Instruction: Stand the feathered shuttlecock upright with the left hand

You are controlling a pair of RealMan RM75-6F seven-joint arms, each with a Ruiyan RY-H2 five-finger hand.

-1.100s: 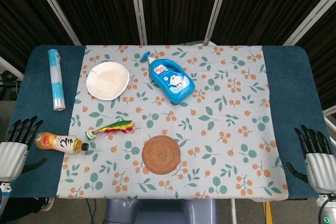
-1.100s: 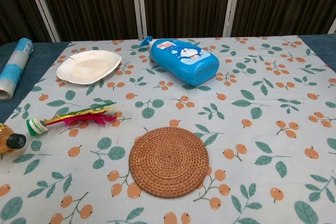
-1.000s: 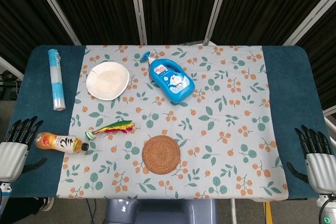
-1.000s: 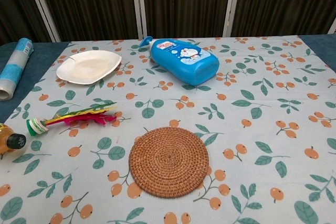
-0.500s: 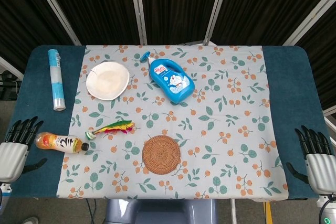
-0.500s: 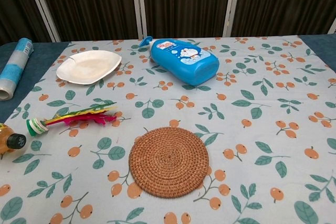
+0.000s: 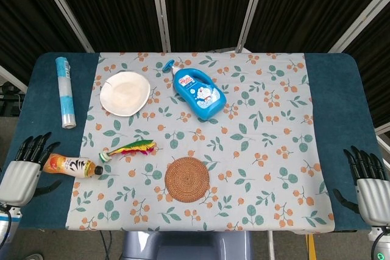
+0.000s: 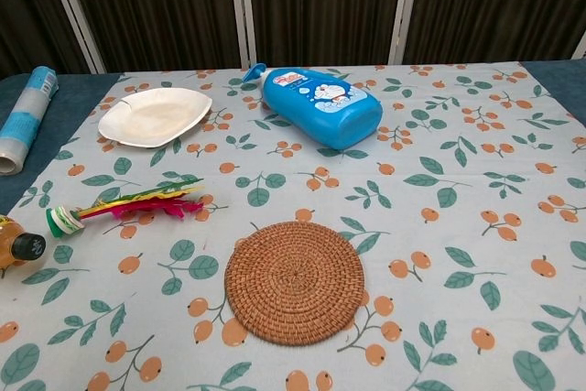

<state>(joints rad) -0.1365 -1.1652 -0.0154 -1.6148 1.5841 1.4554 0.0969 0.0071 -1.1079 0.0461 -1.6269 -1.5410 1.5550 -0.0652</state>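
Observation:
The feathered shuttlecock (image 7: 128, 148) (image 8: 128, 205) lies on its side on the patterned cloth, left of centre, with its green-and-white base pointing left and red, yellow and green feathers pointing right. My left hand (image 7: 24, 172) hovers at the table's front-left corner, fingers spread and holding nothing, well left of the shuttlecock. At the front-right corner my right hand (image 7: 368, 184) is also spread and holds nothing. Neither hand shows in the chest view.
A drink bottle (image 7: 70, 165) (image 8: 16, 247) lies between my left hand and the shuttlecock. A round woven coaster (image 7: 187, 179) (image 8: 294, 281) sits front centre. Farther back are a white plate (image 7: 125, 92), a blue detergent bottle (image 7: 198, 92) and a rolled blue-white tube (image 7: 64, 91).
My left hand has moved slightly to the right, closer to the drink bottle. Nothing else has moved.

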